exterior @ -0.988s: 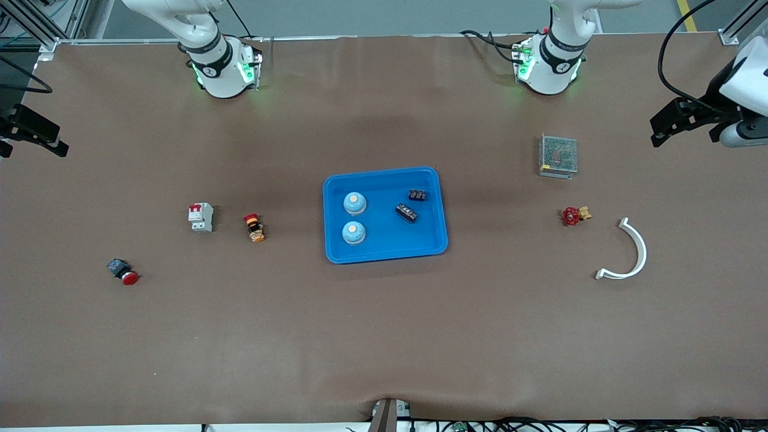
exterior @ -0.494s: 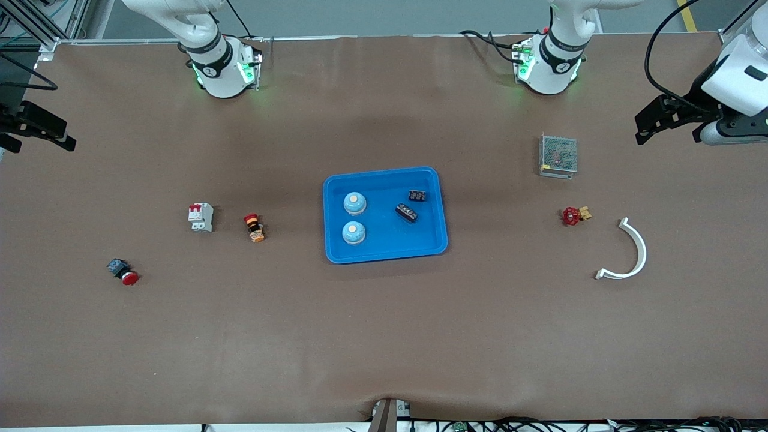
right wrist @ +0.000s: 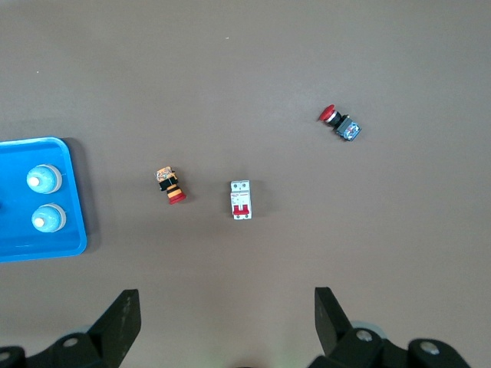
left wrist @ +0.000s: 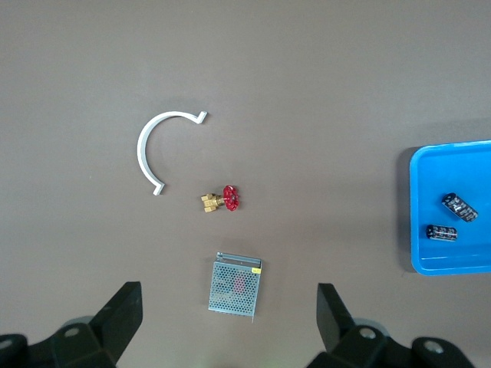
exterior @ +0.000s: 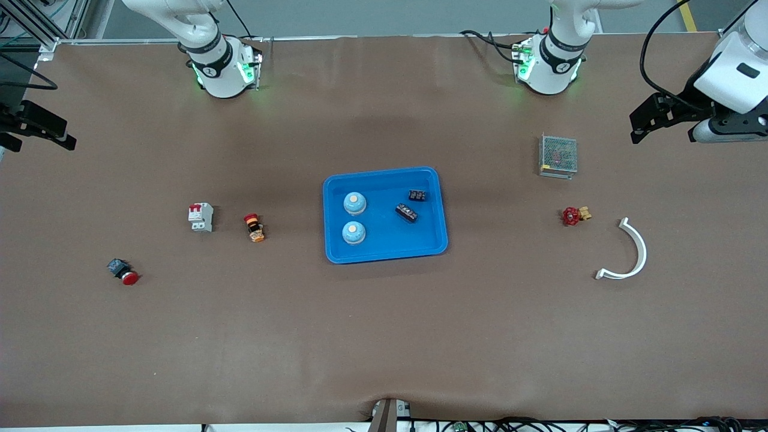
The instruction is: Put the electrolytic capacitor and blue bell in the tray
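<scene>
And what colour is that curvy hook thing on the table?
The curved piece is white. It shows best in the left wrist view.

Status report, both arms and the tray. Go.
Left gripper open, raised at the left arm's end of the table. Right gripper open at the right arm's end. Tray holds two bells and two capacitors. Nothing in the way.

Left gripper (left wrist: 226,322): fingers wide apart, above brown table (left wrist: 307,77).
Bright-blue plastic tray (left wrist: 420,230): holds two black capacitors (left wrist: 459,206).
Nearby: grey mesh box (left wrist: 235,285), red-handled brass valve (left wrist: 222,200), white curved bracket (left wrist: 152,146).
</scene>
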